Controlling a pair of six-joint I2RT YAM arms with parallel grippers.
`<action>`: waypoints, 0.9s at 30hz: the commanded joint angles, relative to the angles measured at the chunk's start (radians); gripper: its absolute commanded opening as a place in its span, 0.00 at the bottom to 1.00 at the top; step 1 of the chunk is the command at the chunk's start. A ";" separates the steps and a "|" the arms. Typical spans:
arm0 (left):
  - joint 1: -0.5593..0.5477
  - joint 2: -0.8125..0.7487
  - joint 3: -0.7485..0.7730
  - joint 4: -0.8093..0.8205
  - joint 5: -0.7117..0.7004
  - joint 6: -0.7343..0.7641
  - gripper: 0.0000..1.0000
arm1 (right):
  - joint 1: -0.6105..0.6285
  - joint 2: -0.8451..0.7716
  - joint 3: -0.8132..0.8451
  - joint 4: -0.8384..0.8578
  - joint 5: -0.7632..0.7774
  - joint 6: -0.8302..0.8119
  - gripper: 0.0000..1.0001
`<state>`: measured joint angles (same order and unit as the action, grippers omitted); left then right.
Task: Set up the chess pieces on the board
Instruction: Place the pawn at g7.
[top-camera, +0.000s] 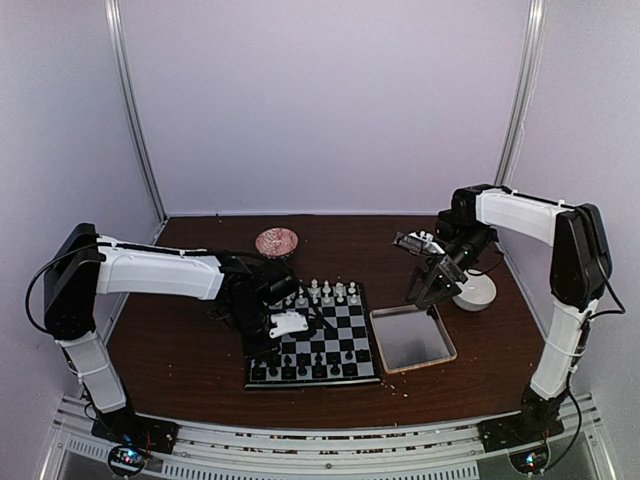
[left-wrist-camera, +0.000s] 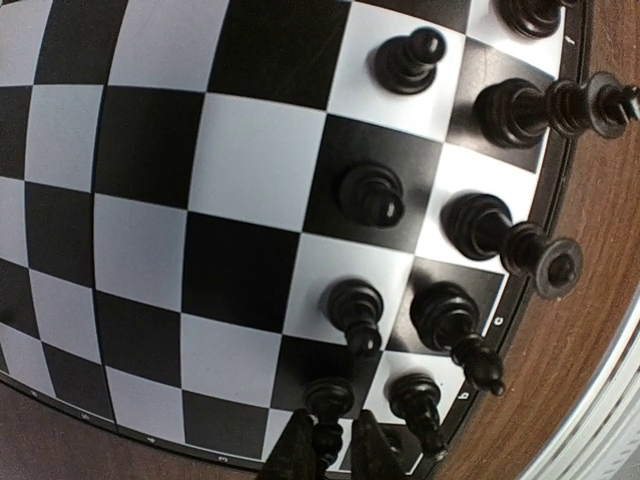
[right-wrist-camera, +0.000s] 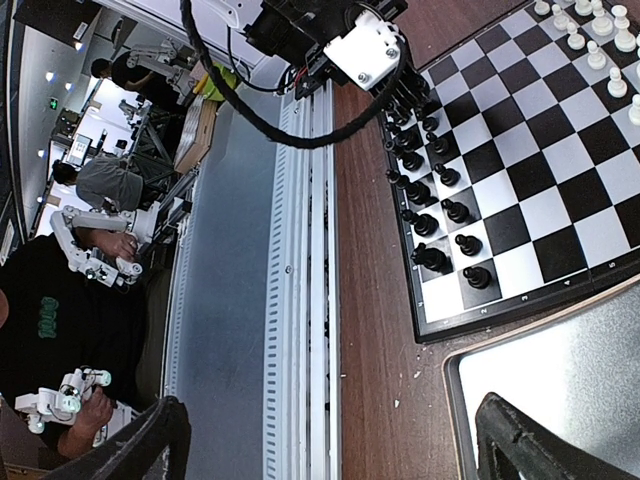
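Note:
The board (top-camera: 310, 383) lies mid-table, and its squares fill the left wrist view (left-wrist-camera: 150, 150). Black chess pieces (top-camera: 305, 366) stand in two rows along its near edge. White chess pieces (top-camera: 325, 292) stand along the far edge. My left gripper (top-camera: 262, 348) is low over the near left corner. Its fingertips (left-wrist-camera: 328, 452) closely flank the head of a black pawn (left-wrist-camera: 330, 400) that stands on a square. The left finger touches it, and only a sliver of gap shows at the right finger. My right gripper (top-camera: 430, 282) hangs wide open and holds nothing (right-wrist-camera: 335, 450), above the tray's far edge.
A wooden-rimmed grey tray (top-camera: 412, 338) sits right of the board and holds nothing. A pinkish round object (top-camera: 277, 241) lies behind the board. A white round thing (top-camera: 475, 290) sits by the right gripper. Pale crumbs (right-wrist-camera: 418, 375) dot the wood. A metal rail (right-wrist-camera: 300, 300) runs along the table's near edge.

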<state>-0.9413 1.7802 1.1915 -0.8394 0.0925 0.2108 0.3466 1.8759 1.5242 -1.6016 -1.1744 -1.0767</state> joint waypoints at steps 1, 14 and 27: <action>0.007 -0.007 0.030 -0.004 -0.002 0.005 0.16 | -0.005 0.006 0.005 -0.018 -0.013 -0.021 1.00; 0.019 -0.133 0.080 0.000 -0.084 -0.010 0.20 | -0.015 -0.075 0.018 0.129 0.111 0.136 1.00; 0.042 -0.283 0.038 0.685 -0.251 -0.192 0.35 | -0.006 -0.217 -0.229 0.581 0.724 0.415 1.00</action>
<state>-0.9028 1.5124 1.2716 -0.5114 -0.1097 0.1020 0.3374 1.5345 1.2797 -1.0660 -0.6651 -0.7033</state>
